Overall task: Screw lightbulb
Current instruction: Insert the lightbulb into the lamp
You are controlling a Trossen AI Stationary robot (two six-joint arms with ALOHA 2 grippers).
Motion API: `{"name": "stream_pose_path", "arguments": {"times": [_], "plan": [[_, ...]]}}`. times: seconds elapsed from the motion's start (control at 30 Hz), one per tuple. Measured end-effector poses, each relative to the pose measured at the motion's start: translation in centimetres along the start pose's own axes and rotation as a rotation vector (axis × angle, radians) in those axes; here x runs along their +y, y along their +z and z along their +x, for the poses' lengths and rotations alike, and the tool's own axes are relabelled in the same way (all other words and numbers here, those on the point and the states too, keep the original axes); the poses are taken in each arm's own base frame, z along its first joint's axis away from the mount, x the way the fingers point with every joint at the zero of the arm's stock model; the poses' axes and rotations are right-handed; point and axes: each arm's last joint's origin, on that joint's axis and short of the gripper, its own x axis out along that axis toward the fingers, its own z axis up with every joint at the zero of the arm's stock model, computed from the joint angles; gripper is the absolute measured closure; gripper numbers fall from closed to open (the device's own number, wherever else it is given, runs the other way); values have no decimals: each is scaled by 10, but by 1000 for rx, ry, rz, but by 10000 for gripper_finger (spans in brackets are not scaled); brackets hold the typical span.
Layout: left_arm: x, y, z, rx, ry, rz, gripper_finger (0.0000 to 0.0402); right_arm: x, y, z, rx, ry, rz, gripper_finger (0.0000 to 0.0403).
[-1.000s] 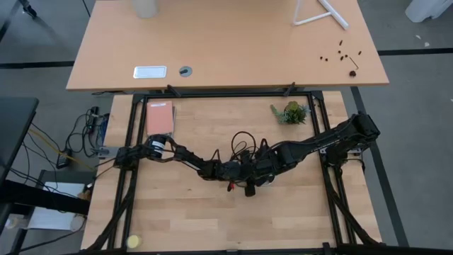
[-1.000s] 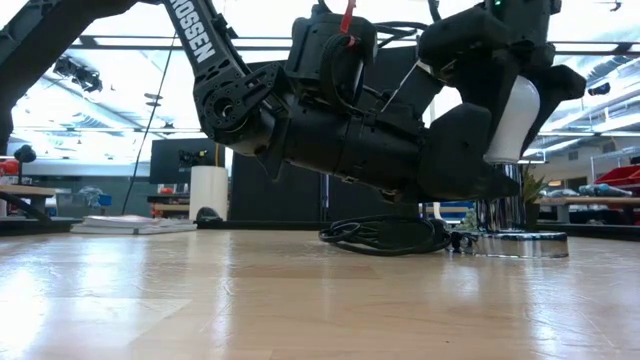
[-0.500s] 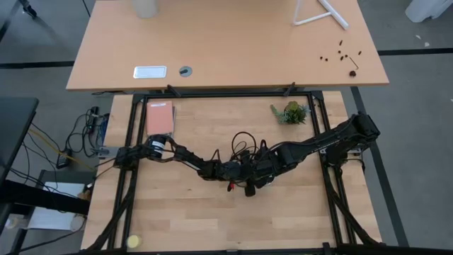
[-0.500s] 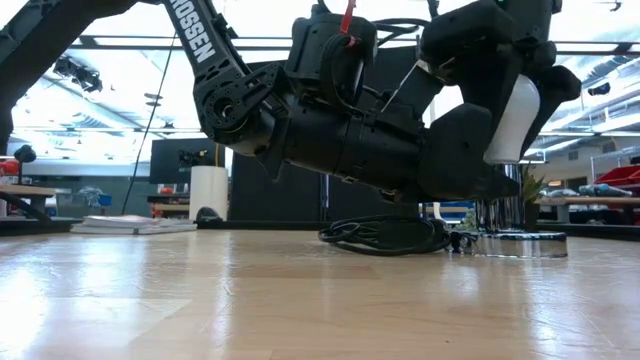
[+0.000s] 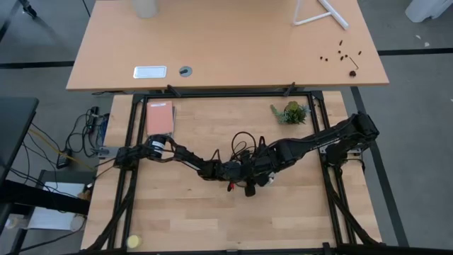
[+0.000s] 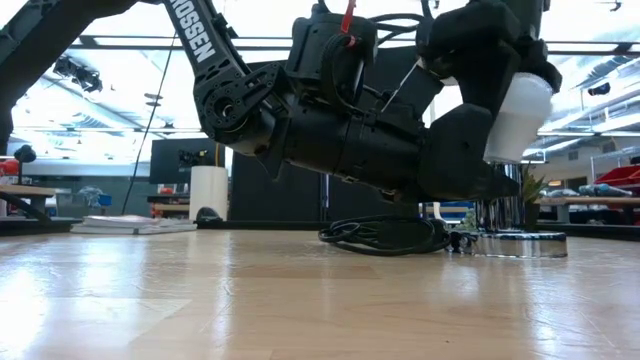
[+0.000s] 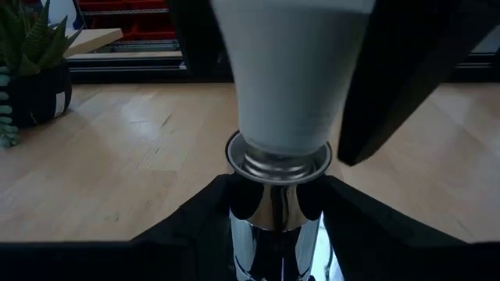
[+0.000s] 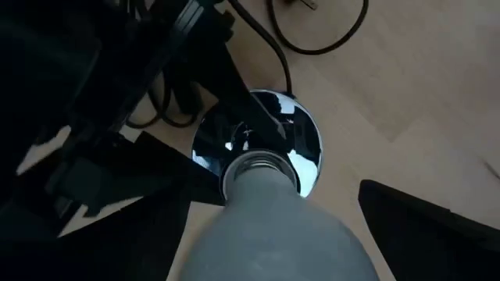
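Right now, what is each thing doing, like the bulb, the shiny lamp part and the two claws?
lightbulb: upright, its screw base sitting in the socket's mouth.
socket: standing on its round chrome base, clamped at the stem.
left gripper: shut on the socket's stem.
right gripper: open, fingers on either side of the bulb.
black cord: loose on the table.

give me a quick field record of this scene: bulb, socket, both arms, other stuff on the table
bulb: white lightbulb upright, its screw base sitting in the socket's mouth
socket: shiny socket on a round mirrored base, black cord trailing off it
left gripper: left gripper clamped on the socket's stem below the bulb
right gripper: right gripper above the bulb, jaws spread wide to either side of it, not gripping
other things: small potted plant, pink notebook, yellow ball near the front left corner
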Motion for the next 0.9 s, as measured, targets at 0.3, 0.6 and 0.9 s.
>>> {"name": "stream_pose_path", "arguments": {"times": [0.3,0.6,0.9], "plan": [[0,0,0,0,0,0,208,-1,2,-4,4,-9,-162,27],[0,-2,0,40,2,-16,208,-7,-39,-29,-10,-91,-256,27],[2,-3,0,33,20,10,188,-3,-113,-44,-293,-43,-249,28]]}}
